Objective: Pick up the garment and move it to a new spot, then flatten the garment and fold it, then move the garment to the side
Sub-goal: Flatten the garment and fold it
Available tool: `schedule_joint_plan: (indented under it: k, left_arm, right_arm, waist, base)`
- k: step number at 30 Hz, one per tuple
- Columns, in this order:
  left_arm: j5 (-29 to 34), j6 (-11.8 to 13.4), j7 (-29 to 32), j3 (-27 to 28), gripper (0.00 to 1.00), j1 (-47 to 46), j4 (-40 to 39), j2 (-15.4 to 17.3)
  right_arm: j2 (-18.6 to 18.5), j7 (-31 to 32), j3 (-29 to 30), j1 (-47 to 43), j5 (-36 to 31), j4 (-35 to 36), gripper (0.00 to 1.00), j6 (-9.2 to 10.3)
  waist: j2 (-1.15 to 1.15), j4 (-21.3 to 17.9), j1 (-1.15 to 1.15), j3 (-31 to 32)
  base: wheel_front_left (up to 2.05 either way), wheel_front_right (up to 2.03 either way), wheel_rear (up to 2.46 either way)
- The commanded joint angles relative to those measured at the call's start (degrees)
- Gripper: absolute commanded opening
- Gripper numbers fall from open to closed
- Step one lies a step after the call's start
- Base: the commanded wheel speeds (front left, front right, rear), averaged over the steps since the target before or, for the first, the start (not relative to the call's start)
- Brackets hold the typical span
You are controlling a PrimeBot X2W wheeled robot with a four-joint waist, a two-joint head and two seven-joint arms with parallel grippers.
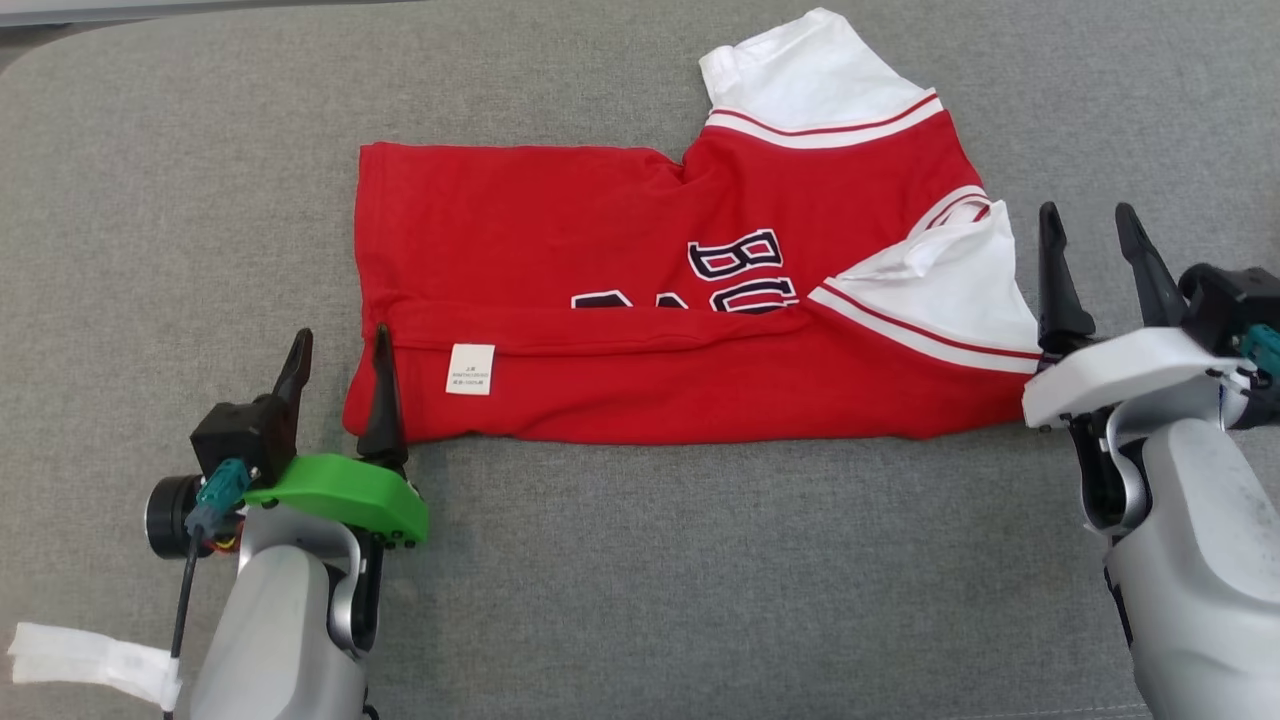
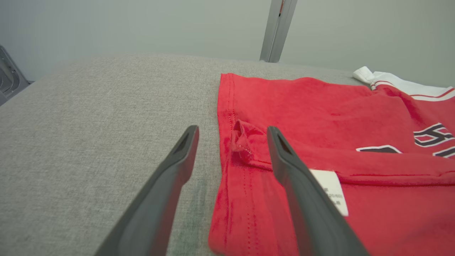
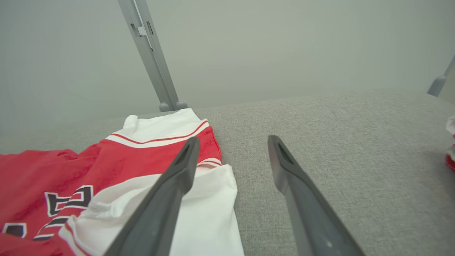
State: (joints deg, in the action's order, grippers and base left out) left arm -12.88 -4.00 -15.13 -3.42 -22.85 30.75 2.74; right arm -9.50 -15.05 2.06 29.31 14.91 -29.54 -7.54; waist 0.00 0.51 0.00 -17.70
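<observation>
Left gripper (image 1: pixel 340 338), right gripper (image 1: pixel 1086 215): spread wide, empty. We risk undoing red T-shirt (image 1: pixel 600 240) fold if left gripper drags hem (image 2: pixel 227 117).

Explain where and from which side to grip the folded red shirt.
Probably the red shirt by both short ends, one per side: left end effector at the hem, right end effector at the white sleeve. It lies folded long, so one grip would undo it.

Grey woven-fabric surface (image 1: pixel 640 560) with rounded far corners. A red garment (image 1: pixel 620 400) lies flat on it, folded lengthwise, with the near edge turned over and a white label (image 1: pixel 470 368) facing up. White striped sleeves (image 1: pixel 940 290) at one end. A small red-and-white scrap (image 3: pixel 451 142) lies well apart from the garment, cut off by the frame.
</observation>
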Motion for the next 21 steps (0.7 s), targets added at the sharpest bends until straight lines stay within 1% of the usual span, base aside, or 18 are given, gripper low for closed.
schedule_joint_plan:
  k: [1,4,7,9,14,18,21]
  left_arm:
    - [-0.6,0.2,0.0,-0.2,1.00,1.2,-0.7,0.3]
    - [-2.6,0.0,0.0,-1.2,1.00,3.8,-1.8,0.3]
    - [-3.7,-0.1,0.0,-2.1,1.00,5.2,-1.3,0.3]
    - [-3.6,0.5,0.0,-2.1,1.00,5.8,-0.5,0.3]
    - [-3.2,1.9,0.0,-1.8,1.00,5.2,2.2,0.3]
    - [-3.4,3.0,0.0,-1.5,1.00,3.7,4.8,0.3]
    - [-3.8,3.2,0.1,-1.8,1.00,3.4,6.7,0.3]
  right_arm:
    - [0.2,-0.1,0.8,-1.8,-0.3,1.4,1.00,0.11]
    - [0.9,-0.1,1.5,-6.2,0.1,4.5,1.00,0.11]
    - [1.2,-0.1,1.6,-9.5,1.0,5.7,1.00,0.11]
    - [1.3,-0.1,1.1,-11.3,1.0,5.8,1.00,0.11]
    - [1.5,-0.1,-0.5,-13.3,0.3,4.1,1.00,0.11]
    - [1.5,-0.1,-2.3,-13.2,-0.3,2.0,1.00,0.11]
    - [1.4,-0.1,-2.8,-12.6,-0.7,0.8,1.00,0.11]
  waist:
    - [0.00,0.0,0.00,0.2]
    - [0.00,-0.1,0.00,0.5]
    - [0.00,-0.5,0.00,0.7]
    - [0.00,-0.8,0.00,0.8]
    - [0.00,-1.4,0.00,0.3]
    - [0.00,-1.7,0.00,-0.3]
    - [0.00,-1.7,0.00,-0.7]
  base:
    - [0.00,0.00,0.00]
    - [0.00,0.00,0.00]
    - [0.00,0.00,0.00]
    - [0.00,0.00,0.00]
    - [0.00,0.00,0.00]
    - [0.00,0.00,0.00]
    - [0.00,0.00,0.00]
